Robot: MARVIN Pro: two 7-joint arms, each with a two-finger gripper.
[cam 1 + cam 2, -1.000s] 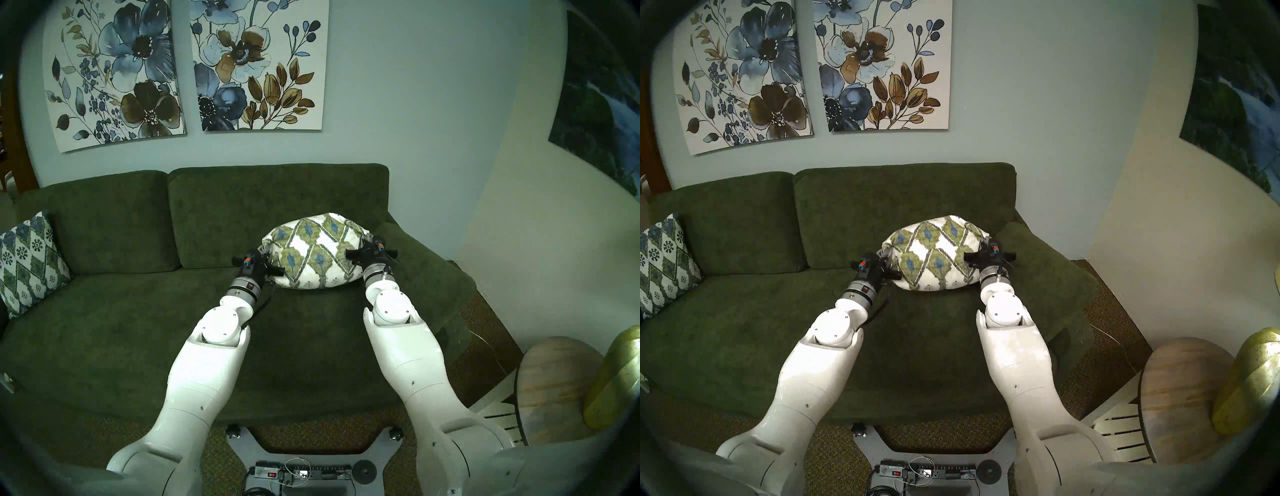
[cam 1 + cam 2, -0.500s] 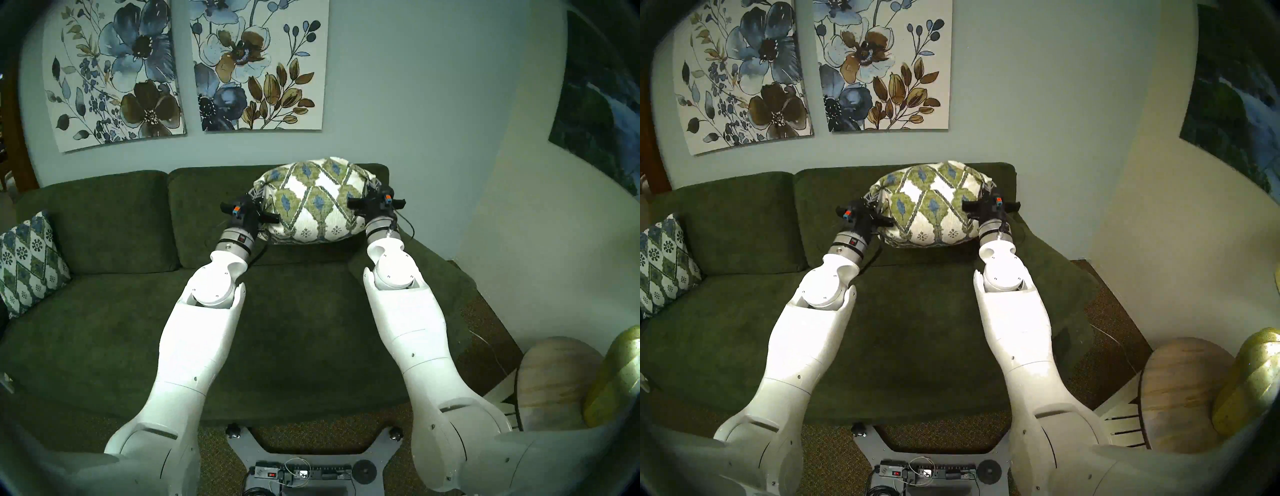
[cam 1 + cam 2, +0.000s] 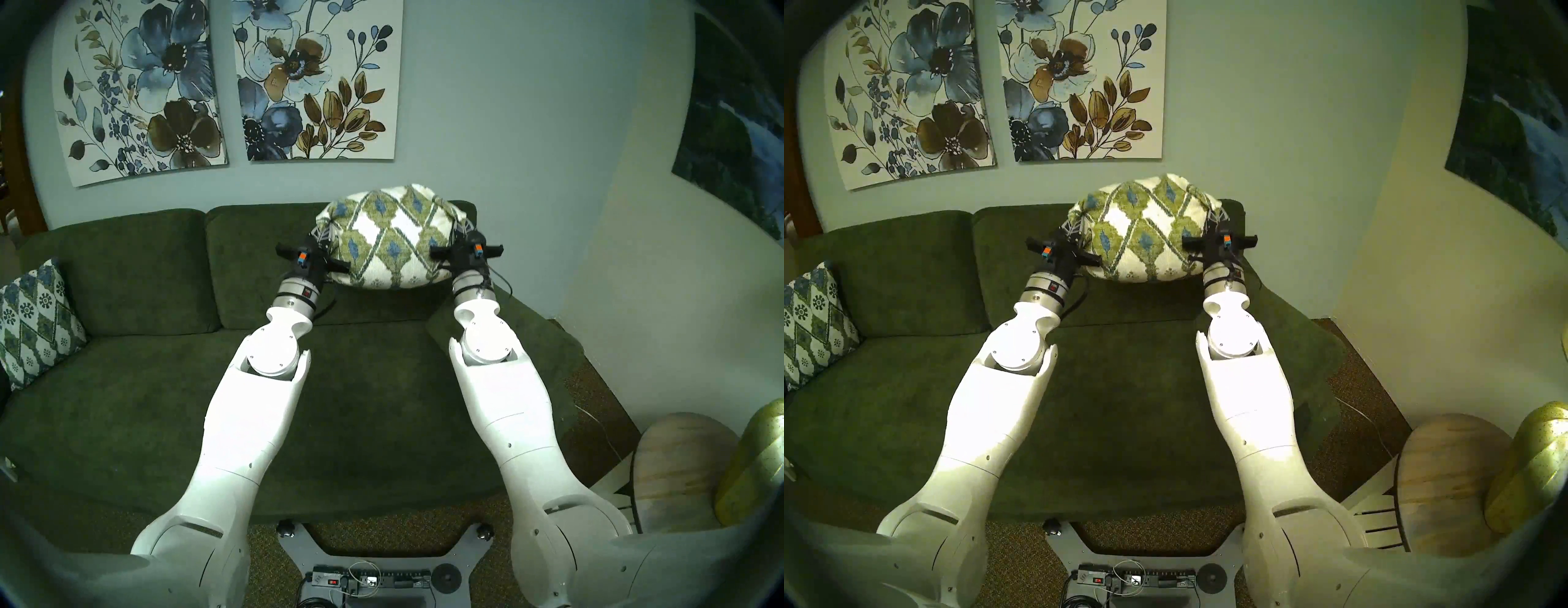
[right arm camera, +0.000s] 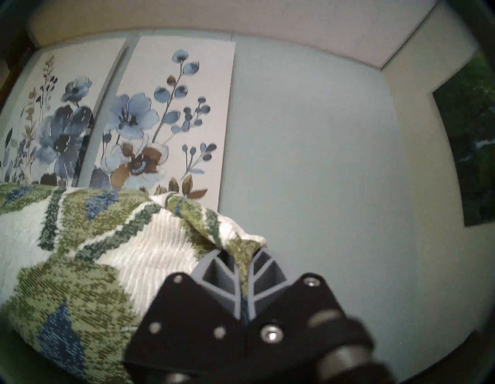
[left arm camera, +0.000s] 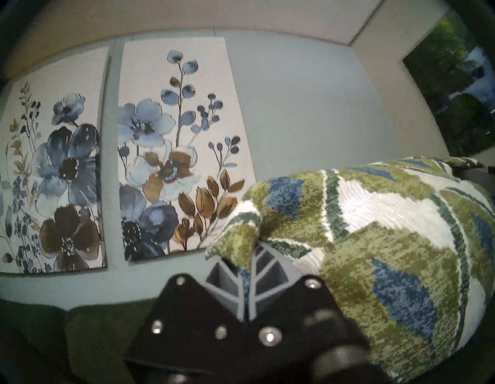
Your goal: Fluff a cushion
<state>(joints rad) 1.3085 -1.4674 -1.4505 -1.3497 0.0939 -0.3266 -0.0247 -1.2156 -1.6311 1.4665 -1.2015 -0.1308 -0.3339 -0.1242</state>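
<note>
The cushion (image 3: 392,237) (image 3: 1149,231), cream with olive and blue diamonds, hangs in the air in front of the sofa's backrest, bunched into a rounded shape. My left gripper (image 3: 323,234) (image 3: 1076,229) is shut on its left corner, and the wrist view shows fabric pinched between the grey fingers (image 5: 227,279). My right gripper (image 3: 461,227) (image 3: 1216,220) is shut on the right corner, with cloth (image 4: 242,257) squeezed between its fingers (image 4: 214,270). The cushion (image 5: 375,254) fills the right of the left wrist view.
The dark green sofa (image 3: 169,382) lies below the cushion. A smaller, bluer patterned cushion (image 3: 36,322) leans at its left end. A round wooden side table (image 3: 679,471) with a gold object (image 3: 755,463) stands at the right. Floral canvases (image 3: 314,80) hang on the wall.
Both arms lifted the cushion from the sofa seat up to backrest height. Over the last half second it rose slightly more and shifted a little right. Both grips stayed shut.
</note>
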